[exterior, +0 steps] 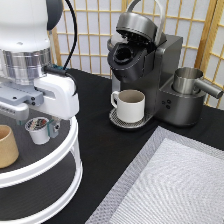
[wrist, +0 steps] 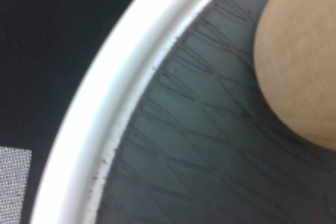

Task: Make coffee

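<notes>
From my station I see the arm hanging straight down over the two-tier white turntable rack (exterior: 75,145) at the exterior view's left, its wrist vertical and the white hand body broadside to the camera. The gripper (exterior: 41,131) is down at the coffee pod (exterior: 38,130) on the upper shelf. The pod stands upright, long axis vertical, its dark-and-red foil top facing up. One finger (exterior: 53,129) shows just beside the pod on its right; I cannot tell whether the jaws are clamped on it or merely straddling it. A tan handleless cup (exterior: 7,146) stands near the pod. The coffee machine (exterior: 145,70) has its lid raised, a white mug (exterior: 130,105) on its drip tray.
</notes>
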Robot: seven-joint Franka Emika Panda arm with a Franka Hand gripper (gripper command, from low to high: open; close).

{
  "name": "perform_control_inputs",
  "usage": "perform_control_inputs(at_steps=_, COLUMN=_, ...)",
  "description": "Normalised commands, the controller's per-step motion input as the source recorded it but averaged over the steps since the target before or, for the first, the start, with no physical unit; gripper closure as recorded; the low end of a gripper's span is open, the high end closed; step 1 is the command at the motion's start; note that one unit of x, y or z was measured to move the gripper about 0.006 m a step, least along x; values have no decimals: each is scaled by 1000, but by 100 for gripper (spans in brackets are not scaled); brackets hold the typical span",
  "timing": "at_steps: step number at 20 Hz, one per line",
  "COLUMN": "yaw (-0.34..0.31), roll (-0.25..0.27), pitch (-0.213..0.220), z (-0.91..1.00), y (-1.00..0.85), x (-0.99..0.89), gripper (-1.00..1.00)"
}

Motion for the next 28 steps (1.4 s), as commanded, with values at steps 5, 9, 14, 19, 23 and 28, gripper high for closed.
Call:
perform_control_inputs(at_steps=5, yaw=0, roll=80, pitch=-37, z=15, y=0, x=-147, gripper=100)
perform_control_inputs(at_steps=9, yaw=0, roll=110, pitch=-29, z=-6, y=-81, x=-110, gripper=100)
perform_control_inputs(at_steps=14, yaw=0, roll=69, pitch=-20, z=603, y=150, x=-78, gripper=100)
perform_control_inputs(at_steps=19, yaw=0, roll=89, pitch=6, z=1000, y=642, x=1, gripper=100)
perform_control_inputs(at_steps=23, yaw=2, roll=109, pitch=49, z=964, y=844, x=168, gripper=100)
perform_control_inputs(at_steps=28, yaw=0, roll=168, pitch=54, z=769, y=857, x=346, gripper=100)
